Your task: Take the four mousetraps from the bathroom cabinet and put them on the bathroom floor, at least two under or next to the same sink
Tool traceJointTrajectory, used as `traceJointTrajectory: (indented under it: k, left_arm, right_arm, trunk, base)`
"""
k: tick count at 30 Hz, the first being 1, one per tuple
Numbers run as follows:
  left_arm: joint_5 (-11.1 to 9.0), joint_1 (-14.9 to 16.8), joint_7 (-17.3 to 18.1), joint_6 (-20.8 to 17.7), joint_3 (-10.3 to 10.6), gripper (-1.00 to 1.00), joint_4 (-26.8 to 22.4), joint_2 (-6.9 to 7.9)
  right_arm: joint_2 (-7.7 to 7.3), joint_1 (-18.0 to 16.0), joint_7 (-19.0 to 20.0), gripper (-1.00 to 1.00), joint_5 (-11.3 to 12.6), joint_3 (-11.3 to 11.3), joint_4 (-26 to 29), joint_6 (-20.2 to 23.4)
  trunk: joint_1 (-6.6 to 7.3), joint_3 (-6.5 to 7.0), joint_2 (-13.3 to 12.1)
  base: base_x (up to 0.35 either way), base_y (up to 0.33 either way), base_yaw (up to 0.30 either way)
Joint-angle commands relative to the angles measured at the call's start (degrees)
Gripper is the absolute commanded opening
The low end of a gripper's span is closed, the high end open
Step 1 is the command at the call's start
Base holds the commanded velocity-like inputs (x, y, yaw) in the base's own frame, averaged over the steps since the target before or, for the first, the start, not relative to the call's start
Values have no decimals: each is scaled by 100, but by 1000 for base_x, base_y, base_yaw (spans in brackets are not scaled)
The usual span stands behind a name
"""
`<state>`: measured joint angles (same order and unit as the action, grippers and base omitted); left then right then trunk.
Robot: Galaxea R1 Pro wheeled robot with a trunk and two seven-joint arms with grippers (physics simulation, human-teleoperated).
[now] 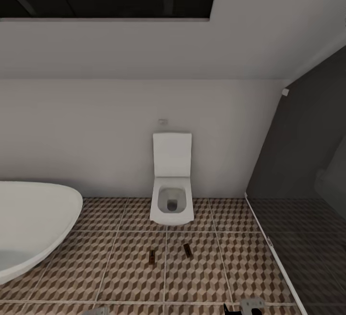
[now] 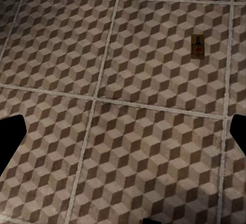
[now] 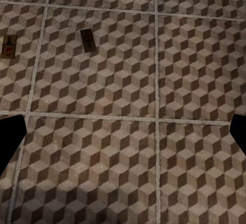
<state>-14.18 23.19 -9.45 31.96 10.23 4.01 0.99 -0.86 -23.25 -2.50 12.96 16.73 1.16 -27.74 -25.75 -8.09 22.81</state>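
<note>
In the left wrist view, the left gripper (image 2: pixel 123 147) points down at the bathroom floor (image 2: pixel 128 157); only the dark tips of its two fingers (image 2: pixel 10 142) show at the frame's sides, spread wide apart with nothing between them. The right gripper (image 3: pixel 123 142) looks the same in the right wrist view: dark fingertips (image 3: pixel 10 139) at either edge, spread apart, nothing held, over bare patterned tile. In the head view a grey and black piece of the right arm (image 1: pixel 247 307) pokes in at the bottom edge.

Beyond the left gripper, one mousetrap (image 2: pixel 198 46) lies flat on the tiles, well away from the fingers. The right wrist view shows two mousetraps, one (image 3: pixel 88 40) lying inside a tile and another (image 3: pixel 8 46) off to its side near the frame edge, across a grout line.

From the head view, both traps lie on the floor (image 1: pixel 202 276) in front of the toilet (image 1: pixel 171 195), one (image 1: pixel 152 257) just left of a grout line and the other (image 1: pixel 187 250) just right of it, near each other but apart. The toilet stands against the white wall (image 1: pixel 96 132) with its lid raised. A white bathtub (image 1: pixel 33 223) curves in at the left. A dark glass partition (image 1: pixel 298 161) closes off the right side.
</note>
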Motion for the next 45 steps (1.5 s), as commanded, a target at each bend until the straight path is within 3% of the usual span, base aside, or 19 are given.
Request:
traceJointTrajectory:
  k: [1, 45]
  left_arm:
    - [-33, 10, -13, 30, 50, 100, 21, -3]
    - [-33, 10, -13, 29, 50, 100, 30, -3]
  right_arm:
    - [-1, -4, -23, 100, 31, 50, -2, -12]
    - [0, -4, -23, 100, 31, 50, -2, -16]
  trunk:
    - [-4, -2, 11]
    - [-4, 406, 11]
  base:
    - [0, 0, 0]
    - [0, 0, 0]
